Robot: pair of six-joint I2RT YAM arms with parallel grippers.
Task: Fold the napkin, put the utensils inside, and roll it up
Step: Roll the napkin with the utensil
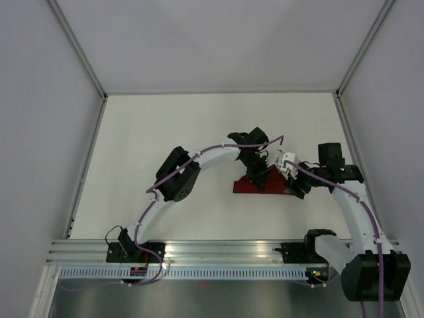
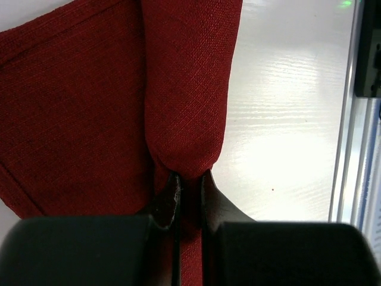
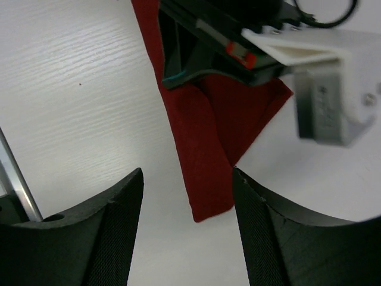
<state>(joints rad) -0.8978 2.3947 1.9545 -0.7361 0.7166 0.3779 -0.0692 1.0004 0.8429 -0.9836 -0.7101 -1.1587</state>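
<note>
You are in the folding step. Your left gripper is pressed tight on a raised fold of the napkin, which lies right of the middle of the table. Your right gripper hovers with its fingers spread over the napkin's right end, holding nothing. The next move calls for letting go of the pinched fold. No utensils show; they may be hidden behind the arms. Beyond the napkin and to its left you have wide room. On its near side, the rail leaves you less.
</note>
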